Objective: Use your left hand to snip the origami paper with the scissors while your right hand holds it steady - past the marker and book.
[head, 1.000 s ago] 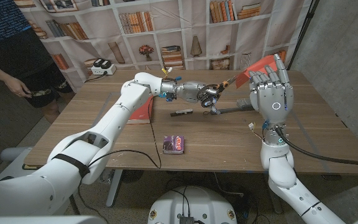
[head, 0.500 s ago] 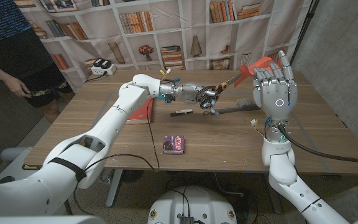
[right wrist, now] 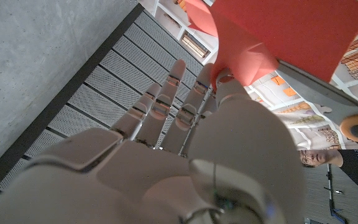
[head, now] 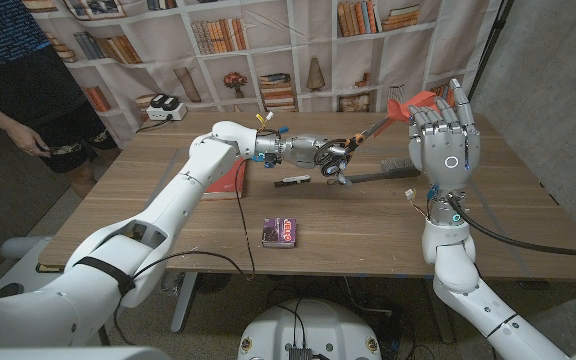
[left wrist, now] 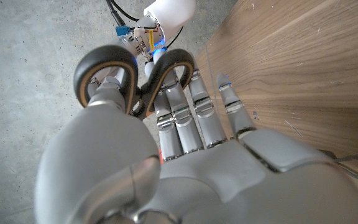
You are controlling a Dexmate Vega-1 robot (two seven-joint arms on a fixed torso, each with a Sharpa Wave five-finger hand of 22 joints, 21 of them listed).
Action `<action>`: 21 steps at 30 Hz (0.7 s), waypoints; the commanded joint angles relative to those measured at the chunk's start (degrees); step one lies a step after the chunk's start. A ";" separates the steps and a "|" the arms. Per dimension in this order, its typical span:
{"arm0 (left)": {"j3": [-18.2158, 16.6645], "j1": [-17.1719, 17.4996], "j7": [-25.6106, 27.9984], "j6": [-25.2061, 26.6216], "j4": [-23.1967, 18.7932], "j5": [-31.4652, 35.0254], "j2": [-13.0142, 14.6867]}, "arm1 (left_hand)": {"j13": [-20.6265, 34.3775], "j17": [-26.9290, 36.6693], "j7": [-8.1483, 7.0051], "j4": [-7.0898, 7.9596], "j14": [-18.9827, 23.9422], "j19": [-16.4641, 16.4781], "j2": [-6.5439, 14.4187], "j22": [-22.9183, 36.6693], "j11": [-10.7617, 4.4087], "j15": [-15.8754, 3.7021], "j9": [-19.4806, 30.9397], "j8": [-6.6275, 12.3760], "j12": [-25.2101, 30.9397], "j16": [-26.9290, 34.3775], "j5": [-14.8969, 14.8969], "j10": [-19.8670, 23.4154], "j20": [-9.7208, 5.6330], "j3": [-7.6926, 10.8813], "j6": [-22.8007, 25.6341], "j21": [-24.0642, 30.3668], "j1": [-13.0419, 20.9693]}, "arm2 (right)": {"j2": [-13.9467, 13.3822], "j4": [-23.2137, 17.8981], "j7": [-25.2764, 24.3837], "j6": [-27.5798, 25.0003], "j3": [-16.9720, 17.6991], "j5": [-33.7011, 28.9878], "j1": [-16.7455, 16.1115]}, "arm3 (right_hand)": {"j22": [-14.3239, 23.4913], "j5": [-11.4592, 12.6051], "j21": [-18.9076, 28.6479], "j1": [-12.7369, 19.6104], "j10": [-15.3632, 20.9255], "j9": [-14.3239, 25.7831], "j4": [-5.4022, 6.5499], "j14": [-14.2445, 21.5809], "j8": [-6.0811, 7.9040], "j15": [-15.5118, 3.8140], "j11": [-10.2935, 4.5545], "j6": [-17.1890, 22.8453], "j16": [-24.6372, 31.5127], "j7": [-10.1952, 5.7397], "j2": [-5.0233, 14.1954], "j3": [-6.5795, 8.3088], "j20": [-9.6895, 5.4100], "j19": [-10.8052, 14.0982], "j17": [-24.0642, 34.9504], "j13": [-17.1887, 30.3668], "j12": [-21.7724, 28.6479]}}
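Wood-grain table (head: 368, 225) carries everything, and from the left edge a person (head: 13, 80) stands just beyond the table's corner. Next comes a red book (head: 230, 180) lying under the left forearm, then a dark marker (head: 291, 181) just past it, with a small purple box (head: 281, 232) nearer the robot. The left hand (head: 320, 152) reaches out above the marker; the left wrist view shows its thumb and fingers threaded through the black loops of the scissors (left wrist: 135, 71), so it grips them, with the remaining fingers lying close together. The blades angle up and to the right toward the origami paper (head: 415, 103); whether they are parted or closed on the sheet is too small to tell. A dark brush-like tool (head: 380, 174) lies on the table below them. Farthest right, the right hand (head: 445, 140) stands raised, palm upright, most fingers bent forward and slightly apart, while the right wrist view shows the red sheet pinched at the thumb tip against a finger.

That light pinch looks like the weak point: a sideways push from the blades could slide the paper free or fold it away instead of cutting. Held at one edge only, the sheet may flex between the blades. The left forearm also passes low over the book and marker, so dropping it could nudge them.
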 commanded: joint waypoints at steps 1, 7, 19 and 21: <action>0.73 -0.07 0.38 -0.97 -0.63 0.13 0.88 | -0.11 -0.05 0.97 -1.32 2.22 -0.95 1.50 0.21 -1.59 -2.73 -0.51 -0.46 -0.52 -0.32 -0.12 -0.97 -0.05 2.64 0.20 -0.15 2.63 | 0.86 0.51 0.00 1.67 0.89 -0.11 0.27 | 0.02 0.36 0.21 0.11 0.38 0.25 0.39 0.29 0.06 -4.53 0.06 1.23 0.06 -0.83 0.33 0.29 -0.64 -0.10 0.22 0.30 -0.11; 0.88 -0.31 0.47 -1.99 -0.14 0.06 0.88 | -0.54 -0.22 0.74 -0.51 2.19 -0.99 -1.74 0.23 -1.61 -2.85 -1.31 -0.50 -0.87 -0.11 -0.19 -0.67 -0.11 0.82 0.64 0.04 0.05 | 1.39 0.94 0.00 2.48 1.15 -0.41 0.52 | 0.02 0.36 0.22 0.10 0.40 0.25 0.40 0.35 0.00 -4.52 0.06 1.26 0.07 -0.82 0.34 0.28 -0.58 -0.14 0.23 0.30 -0.12; 0.91 -0.58 0.72 -3.15 0.79 0.19 1.10 | -0.89 0.16 0.71 3.53 2.25 -1.15 -11.11 0.28 -1.45 -2.47 -2.29 -0.58 -1.20 0.60 2.08 0.12 -0.14 -7.14 1.24 0.18 -10.15 | 1.39 1.98 0.00 2.18 0.36 0.01 1.29 | 0.00 0.35 0.24 0.11 0.45 0.26 0.40 0.36 -0.11 -4.54 0.05 1.31 0.06 -0.83 0.35 0.28 -0.51 -0.18 0.22 0.29 -0.15; 0.88 -0.63 0.64 -3.26 1.08 0.15 1.09 | -0.66 0.21 0.83 3.74 2.18 -1.18 -11.33 0.29 -1.25 -2.46 -2.21 -0.52 -1.15 0.62 2.37 -0.07 -0.13 -7.56 1.27 0.18 -10.57 | 1.62 2.22 0.00 2.06 0.22 -0.02 1.45 | 0.00 0.36 0.26 0.11 0.46 0.26 0.39 0.36 -0.13 -4.54 0.05 1.31 0.05 -0.83 0.35 0.28 -0.50 -0.16 0.22 0.29 -0.16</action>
